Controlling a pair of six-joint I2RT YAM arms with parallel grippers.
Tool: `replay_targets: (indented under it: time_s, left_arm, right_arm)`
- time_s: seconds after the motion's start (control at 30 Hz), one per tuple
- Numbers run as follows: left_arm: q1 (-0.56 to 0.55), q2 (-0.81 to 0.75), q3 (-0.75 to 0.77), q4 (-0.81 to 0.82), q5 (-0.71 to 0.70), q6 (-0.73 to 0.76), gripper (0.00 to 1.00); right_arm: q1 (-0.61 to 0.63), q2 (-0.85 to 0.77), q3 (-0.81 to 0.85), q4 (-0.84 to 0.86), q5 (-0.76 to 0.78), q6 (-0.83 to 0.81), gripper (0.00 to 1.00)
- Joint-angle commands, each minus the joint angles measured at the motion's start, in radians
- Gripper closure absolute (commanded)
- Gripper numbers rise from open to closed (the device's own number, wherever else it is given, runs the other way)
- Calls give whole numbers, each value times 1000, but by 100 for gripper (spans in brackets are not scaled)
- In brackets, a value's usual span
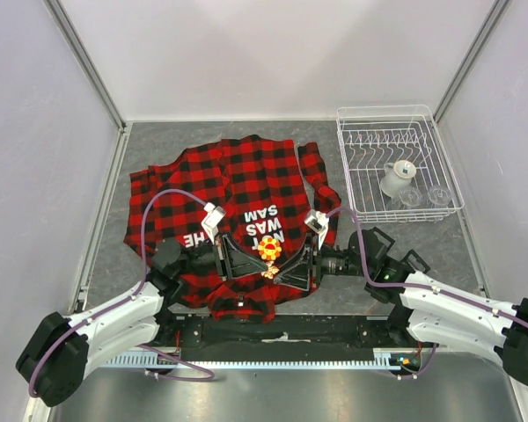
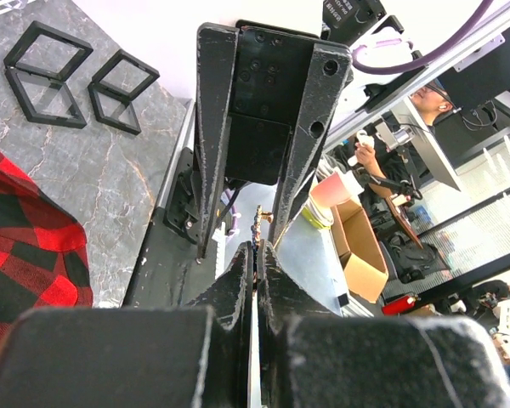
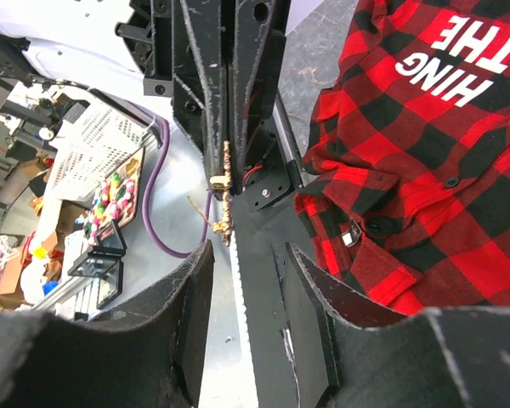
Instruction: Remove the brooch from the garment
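Observation:
The red-and-black plaid garment (image 1: 238,176) lies flat on the table with white lettering across it. It also shows in the left wrist view (image 2: 25,246) and the right wrist view (image 3: 425,153). The brooch (image 1: 269,250), a small yellow, orange and red flower, sits between the two grippers above the shirt's near hem. My left gripper (image 1: 262,266) (image 2: 259,248) is shut on the brooch, which shows edge-on at its tips (image 2: 260,223). In the right wrist view the brooch (image 3: 223,195) hangs from the left fingers, apart from the cloth. My right gripper (image 1: 279,270) (image 3: 251,251) faces it, open and empty.
A white wire dish rack (image 1: 396,111) stands at the back right with a white cup (image 1: 396,178) and clear glasses in it. The shirt's sleeves spread left and right. Black frame-shaped objects (image 2: 42,72) lie on the grey table in the left wrist view.

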Motion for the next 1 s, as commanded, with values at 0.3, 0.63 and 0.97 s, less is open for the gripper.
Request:
replay_targets:
  time_s: [0.3,0.63,0.97]
  left_arm:
    - [5,13,-8,85,27,-30,98]
    - [5,18,-12,99,32,-34,98]
    - [5,24,-6,104,35,-39,98]
  right_arm:
    - [-1,24,28,141,-5,44,45]
    - [-1,39,25,169,0,58,50]
    - [-1,61,28,184,6,68,55]
